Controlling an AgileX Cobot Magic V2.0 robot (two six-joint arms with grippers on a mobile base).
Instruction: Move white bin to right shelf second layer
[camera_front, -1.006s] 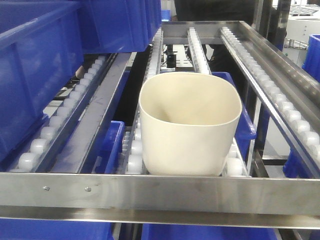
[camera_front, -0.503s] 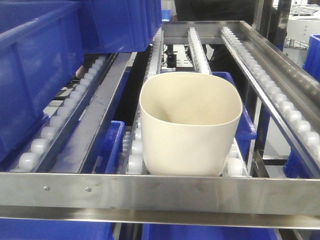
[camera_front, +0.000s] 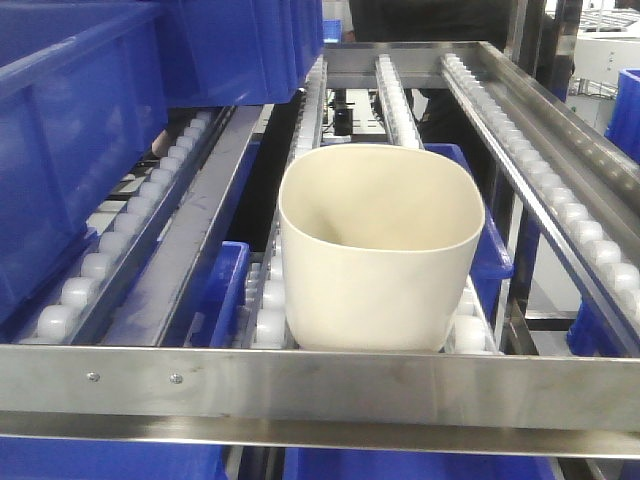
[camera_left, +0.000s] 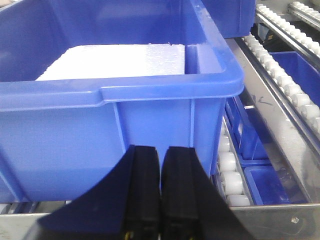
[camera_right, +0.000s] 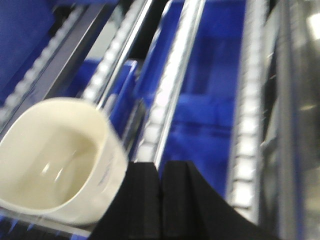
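With the white bin (camera_front: 380, 250) sitting upright on the roller rails (camera_front: 400, 105) just behind the front bar (camera_front: 320, 385), both hands pinched empty, a stray nudge could tip it.

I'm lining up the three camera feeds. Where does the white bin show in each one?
Front-facing view: white bin centre, sitting on the roller rails just behind the front steel bar.
Left wrist view: not in it; a blue crate fills the frame.
Right wrist view: white bin lower left, blurred, beside the shut right hand.
Shared landmark: the white roller rails, seen in all three.
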